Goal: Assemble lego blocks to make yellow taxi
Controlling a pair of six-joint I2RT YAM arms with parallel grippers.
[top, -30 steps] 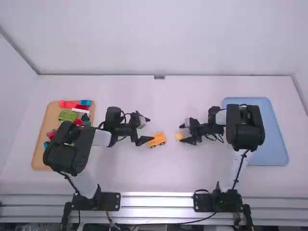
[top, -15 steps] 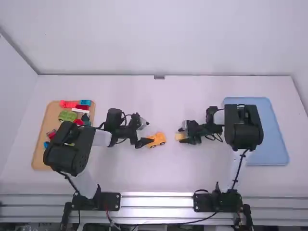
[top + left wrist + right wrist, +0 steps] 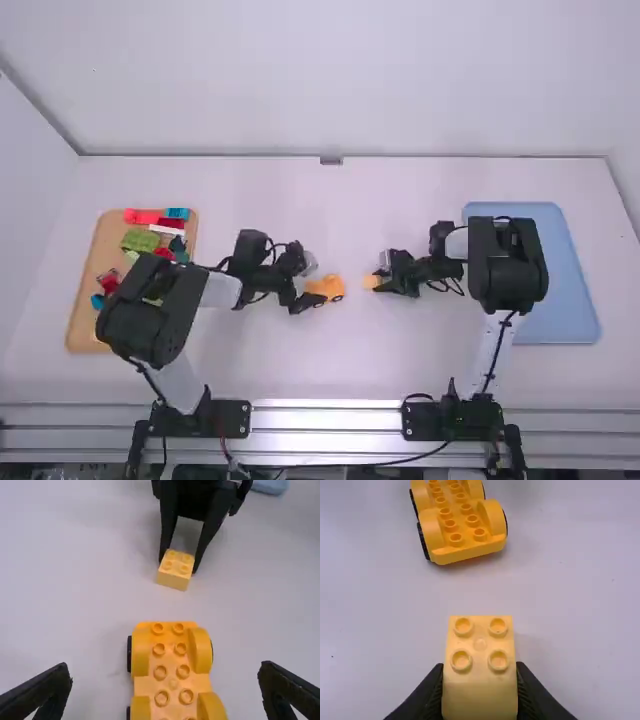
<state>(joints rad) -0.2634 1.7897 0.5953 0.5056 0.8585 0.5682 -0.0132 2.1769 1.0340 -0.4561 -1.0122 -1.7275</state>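
The left gripper (image 3: 306, 285) is at the near end of the orange-yellow wheeled car base (image 3: 328, 290). In the left wrist view, the left gripper (image 3: 165, 682) stands open, its fingers wide apart on either side of the studded car base (image 3: 172, 680). To the right of the base, the right gripper (image 3: 380, 279) is at a small pale yellow block (image 3: 371, 282). Seen from the right wrist, the right gripper (image 3: 480, 687) has the block (image 3: 480, 645) between its fingers, both touching its sides, studs up. The car base (image 3: 462, 522) stands apart from that block.
At the left, a tan tray (image 3: 85, 325) holds several loose pieces in red, green, white and blue, partly under the left arm. A blue tray (image 3: 565, 325) lies at the right, partly under the right arm. White table lies between them.
The left gripper has come down a little, over the end of the car base. The right gripper's fingers have come together on the pale yellow block.
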